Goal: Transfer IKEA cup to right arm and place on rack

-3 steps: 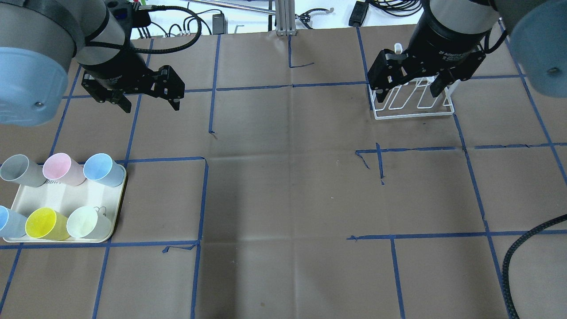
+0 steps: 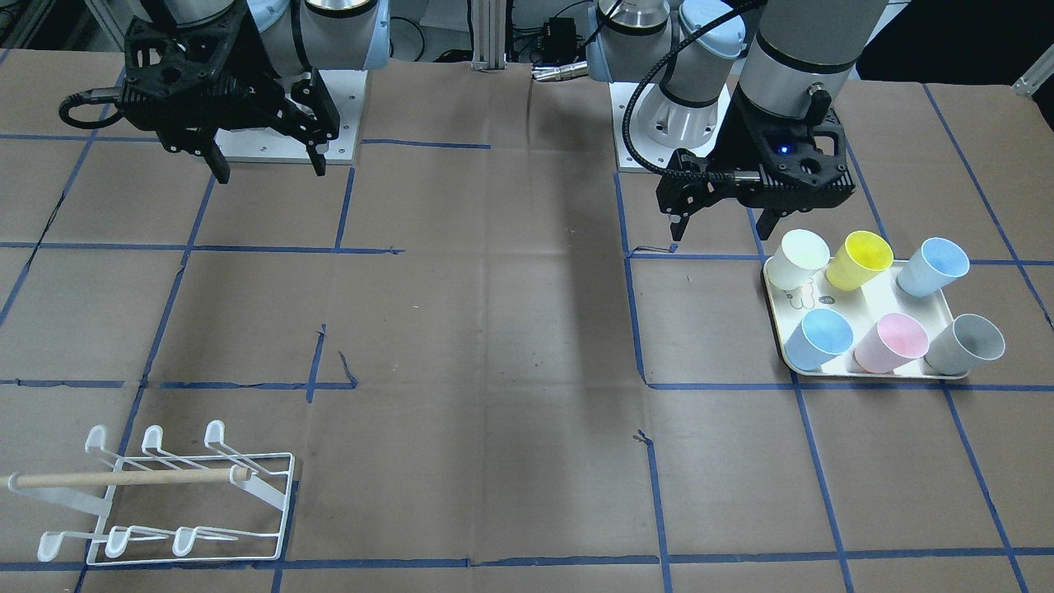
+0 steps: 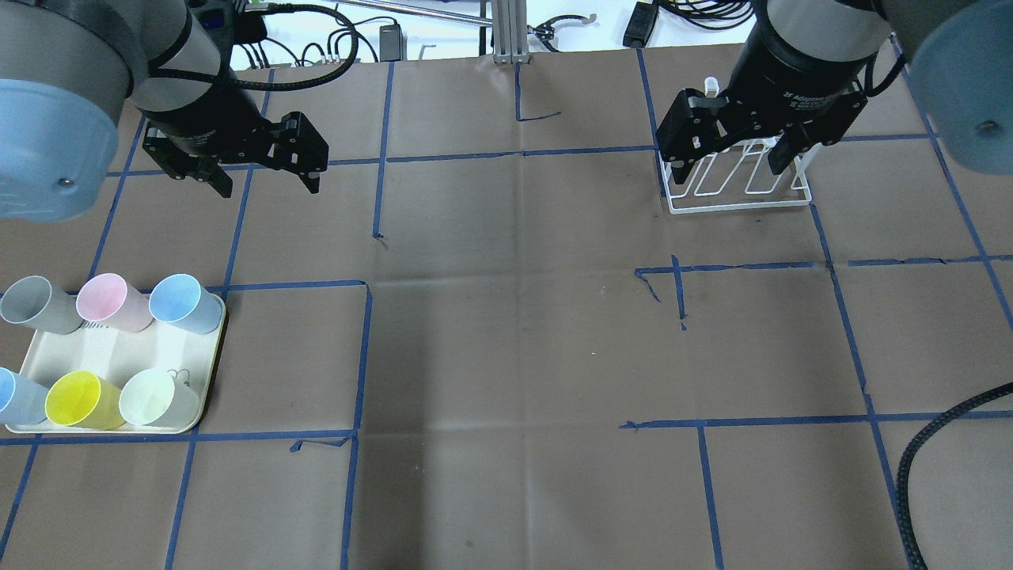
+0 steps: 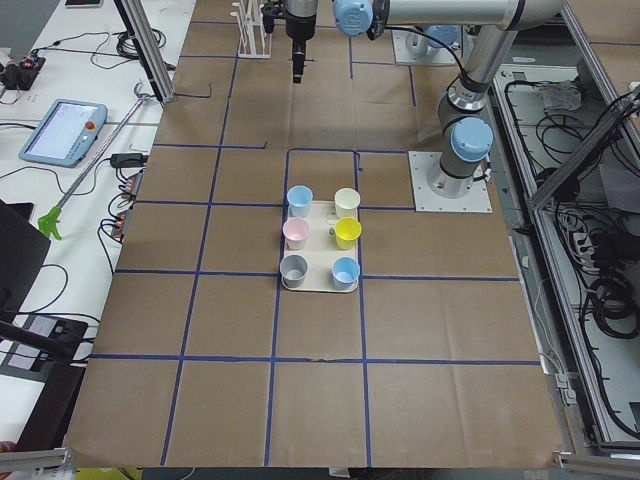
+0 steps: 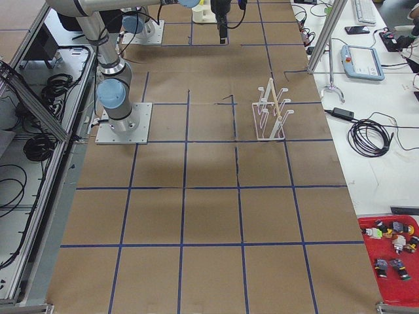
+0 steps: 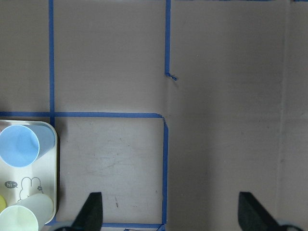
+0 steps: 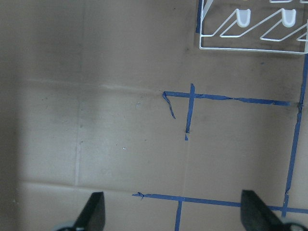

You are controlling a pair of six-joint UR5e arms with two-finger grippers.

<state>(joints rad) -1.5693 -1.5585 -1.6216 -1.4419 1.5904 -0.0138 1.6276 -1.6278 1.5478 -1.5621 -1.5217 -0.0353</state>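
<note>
Six cups [image 3: 111,299] sit untouched on the tray [image 3: 119,352], the rack [image 2: 123,478] is bare, the left gripper [image 3: 269,188] and right gripper [image 3: 730,176] hang empty, jaws spread; the whole task lies ahead

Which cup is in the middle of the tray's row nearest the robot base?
The yellow cup, flanked by a whitish cup and a light blue cup; it is the only yellow one of six.
</note>
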